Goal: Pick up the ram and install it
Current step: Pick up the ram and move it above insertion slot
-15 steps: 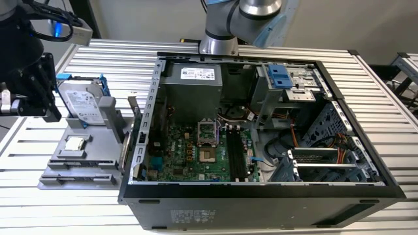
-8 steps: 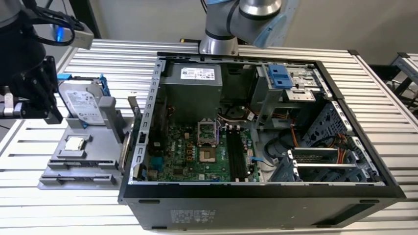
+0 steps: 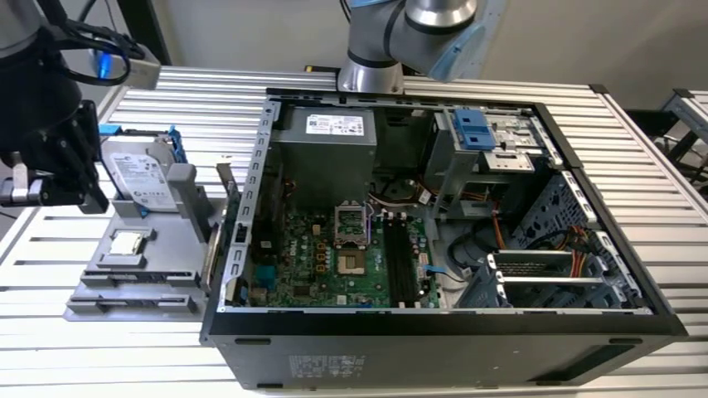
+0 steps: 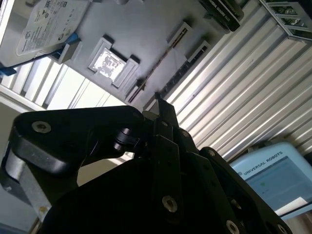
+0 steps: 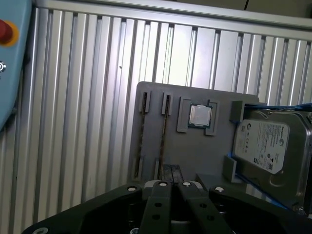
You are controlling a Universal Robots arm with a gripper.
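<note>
We note a ribbed aluminium table, a pale grey wall behind, and bright glare along the slats.

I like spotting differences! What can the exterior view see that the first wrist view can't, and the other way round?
Exterior view's extras: the open computer case with its green board, and the arm's base. First wrist view's extra: a red button. Shared: the gray holder, the hard drive and the silver chip.
</note>
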